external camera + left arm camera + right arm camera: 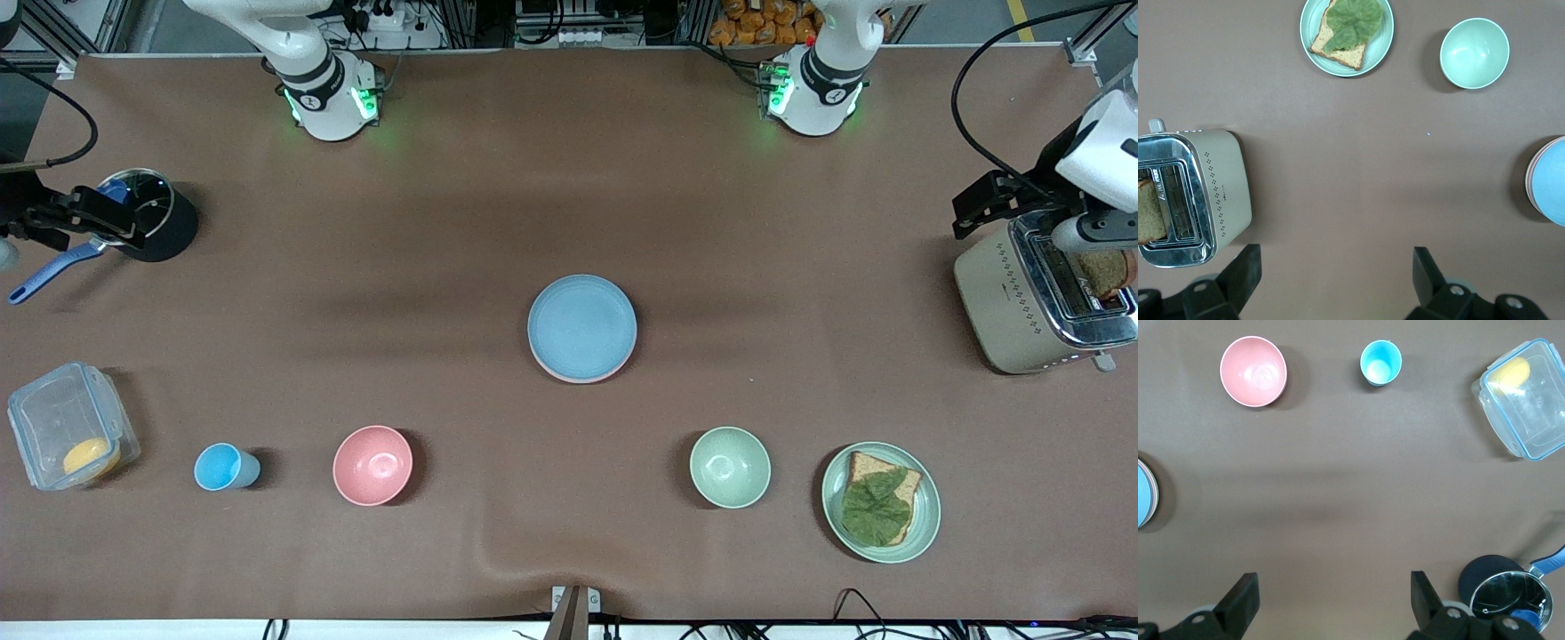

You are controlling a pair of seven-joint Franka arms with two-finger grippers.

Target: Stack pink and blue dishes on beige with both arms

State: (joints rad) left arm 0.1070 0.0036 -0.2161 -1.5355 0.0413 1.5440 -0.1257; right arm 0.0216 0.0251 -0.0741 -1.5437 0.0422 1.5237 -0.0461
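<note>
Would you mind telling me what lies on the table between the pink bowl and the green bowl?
Nothing: the front view shows only bare brown table between the pink bowl and the green bowl. The stack topped by the blue plate sits farther from the camera.

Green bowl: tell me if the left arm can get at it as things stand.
Probably yes. The green bowl stands alone on bare cloth, apart from the sandwich plate beside it. The left gripper is open, up over the toaster end, holding nothing.
</note>
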